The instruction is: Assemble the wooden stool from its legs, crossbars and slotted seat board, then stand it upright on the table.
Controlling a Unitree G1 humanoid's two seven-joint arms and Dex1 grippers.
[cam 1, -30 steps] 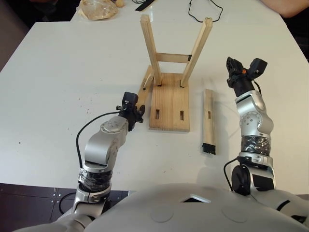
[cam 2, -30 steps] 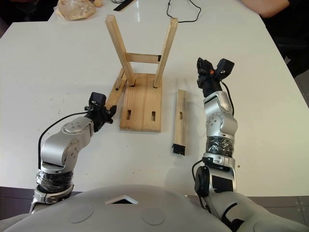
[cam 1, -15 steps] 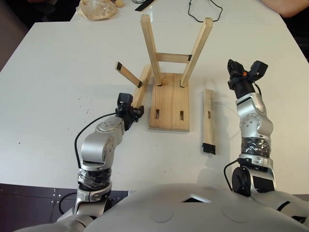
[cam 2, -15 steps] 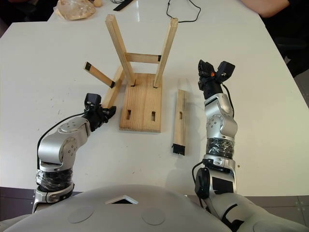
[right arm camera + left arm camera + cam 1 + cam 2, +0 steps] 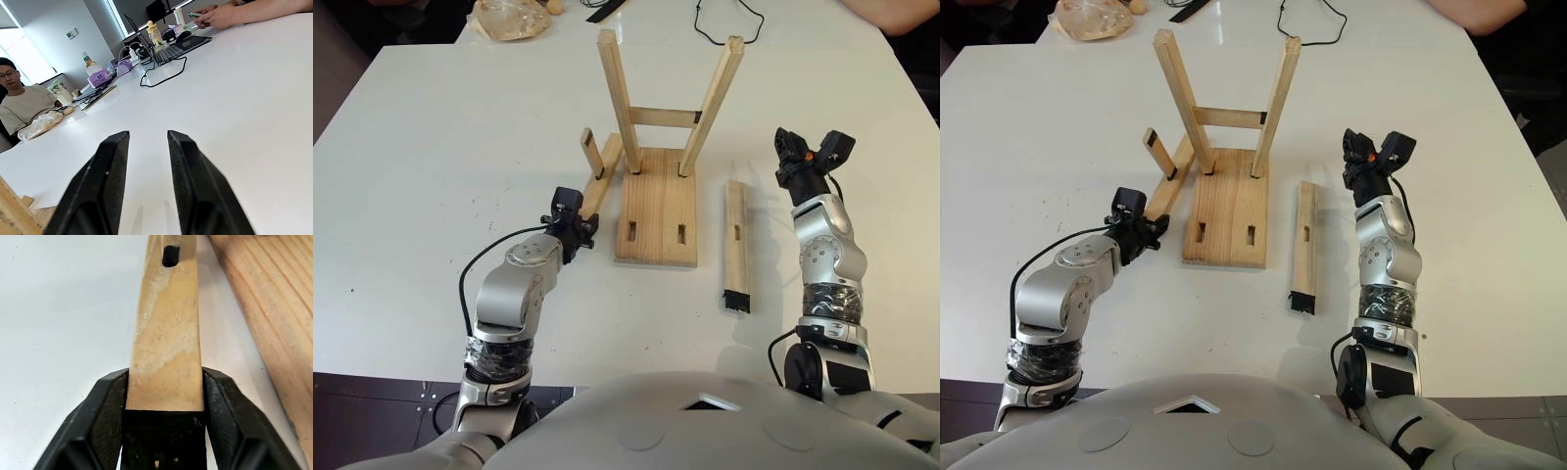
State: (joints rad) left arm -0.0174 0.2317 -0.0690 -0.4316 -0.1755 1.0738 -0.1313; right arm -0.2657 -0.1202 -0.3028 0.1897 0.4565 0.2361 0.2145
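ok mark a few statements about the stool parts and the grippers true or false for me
1. The left gripper is shut on the end of a wooden leg. True.
2. The right gripper holds the loose leg beside the seat board. False: it is open and empty; that leg lies on the table.
3. The upright legs, joined by a crossbar, stand in the board's far slots. True.
4. All of the board's slots are filled. False: the two near slots are empty.
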